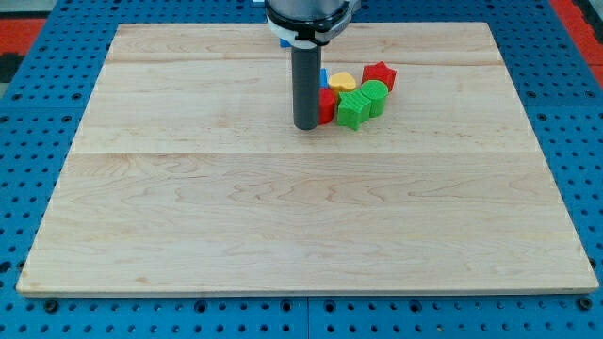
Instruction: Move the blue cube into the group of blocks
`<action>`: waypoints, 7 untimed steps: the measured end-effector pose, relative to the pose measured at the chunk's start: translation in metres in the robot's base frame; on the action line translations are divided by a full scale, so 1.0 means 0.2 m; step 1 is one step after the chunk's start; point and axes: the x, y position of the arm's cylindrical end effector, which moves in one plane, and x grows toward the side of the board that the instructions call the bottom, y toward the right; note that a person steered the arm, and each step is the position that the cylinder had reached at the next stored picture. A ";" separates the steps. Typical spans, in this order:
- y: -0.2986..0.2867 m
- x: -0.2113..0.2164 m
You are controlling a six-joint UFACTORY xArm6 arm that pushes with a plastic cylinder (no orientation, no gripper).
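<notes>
My tip (305, 125) rests on the board just left of a tight group of blocks near the view's top centre. A blue block (323, 76) shows only as a thin blue sliver behind the rod, against the group's upper left. The group holds a red block (326, 105) touching the rod's right side, a yellow block (342, 81), a red block (380, 74) at the upper right, a green star-like block (353, 109) and a green block (373, 94).
The blocks lie on a pale wooden board (301, 217) set on a blue perforated table (28, 113). The arm's dark body (306, 14) hangs over the board's top edge.
</notes>
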 end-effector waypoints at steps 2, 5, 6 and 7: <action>-0.79 -0.16; -0.89 -0.97; -0.79 -1.03; -0.59 -1.02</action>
